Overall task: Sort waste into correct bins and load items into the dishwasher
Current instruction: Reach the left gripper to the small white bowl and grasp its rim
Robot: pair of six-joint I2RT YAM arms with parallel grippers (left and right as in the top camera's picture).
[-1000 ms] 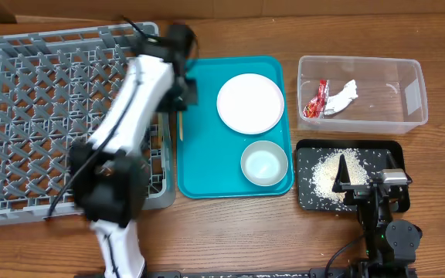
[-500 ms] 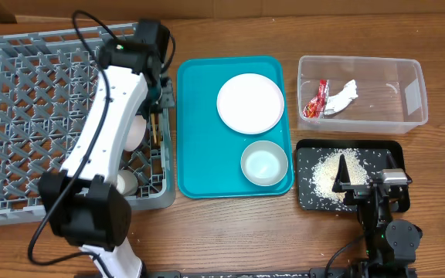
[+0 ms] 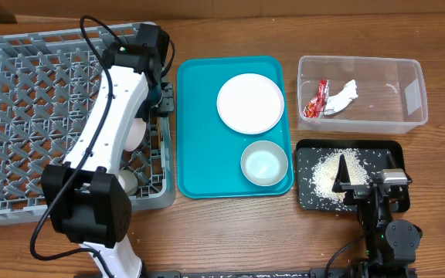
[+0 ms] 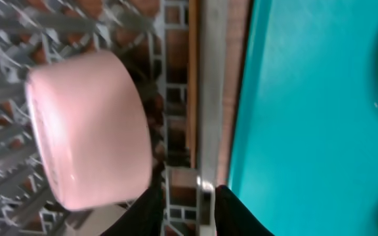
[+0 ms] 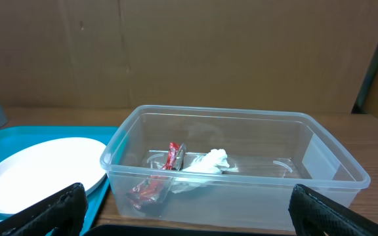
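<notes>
Chopstick (image 4: 192, 72) lies along the rack (image 4: 210, 98) wall just ahead of the left pincer (image 4: 190, 200), whose jaws stand slightly parted.

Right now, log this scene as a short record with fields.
grey plastic pegged dish rack: pink round bowl, thin wooden chopstick inside
flat teal tray: white round plate, small pale bowl
clear plastic tub: red snack wrapper, crumpled white tissue
shallow black tray: loose white rice
left gripper: at rack's right wall, jaws slightly parted
right gripper: open, over black tray

Teal tray (image 3: 203, 139) on wooden table (image 3: 246, 232)
</notes>
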